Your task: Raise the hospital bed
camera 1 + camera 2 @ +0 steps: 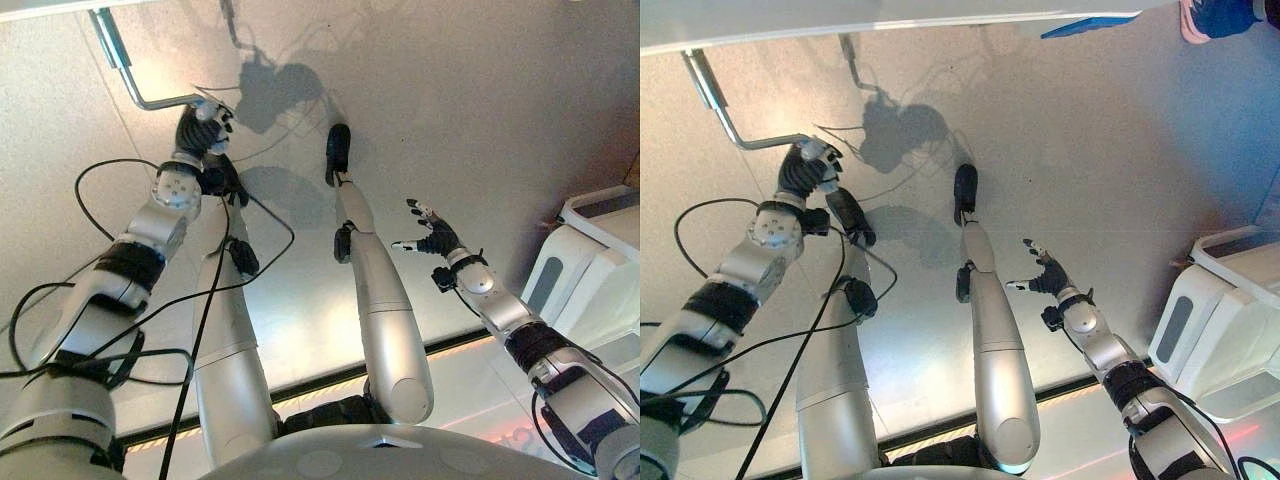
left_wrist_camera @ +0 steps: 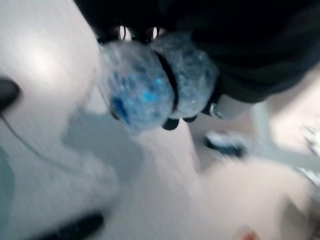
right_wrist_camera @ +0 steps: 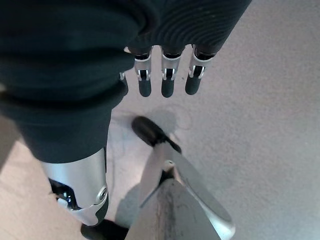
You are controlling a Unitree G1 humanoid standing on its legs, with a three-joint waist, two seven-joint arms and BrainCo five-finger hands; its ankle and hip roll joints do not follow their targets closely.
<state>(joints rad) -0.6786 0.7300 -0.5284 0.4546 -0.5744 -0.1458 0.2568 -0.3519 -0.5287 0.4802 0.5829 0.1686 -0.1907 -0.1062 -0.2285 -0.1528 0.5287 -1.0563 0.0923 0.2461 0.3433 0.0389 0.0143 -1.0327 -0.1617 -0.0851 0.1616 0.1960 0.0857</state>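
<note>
Left hand [image 1: 205, 125] up at the free end of the crank handle [image 1: 130, 75], dark-tipped fingers curled round the grip as far as the head views show; left wrist view too blurred to confirm how firm the hold is. Crank handle a bent silver rod hanging from the underside of the hospital bed [image 1: 840, 25], whose white edge runs along the far side of the scene. Right hand [image 1: 430, 232] well apart from the crank, hanging over bare floor [image 1: 1120, 150], fingers straight and spread, holding nothing. White unit [image 1: 1230, 320] parked on the floor at the robot's right, near the right arm. Blue shoe of a person [image 1: 1220, 15] at the far right corner, beside the bed.

Risks, judged from here:
- Shallow grip near the rod's tip, so likely to slip off once the crank swings through its turn
- Turning the wrong way would lower the bed instead of raising it
- One-handed cranking with a far reach, so wrist strain or a stall at the low point of the turn
- Right arm close to the white unit, so a bump if swung outward
- Person standing close to the bed, so contact possible

Writing: none readable on bed, crank or white unit
</note>
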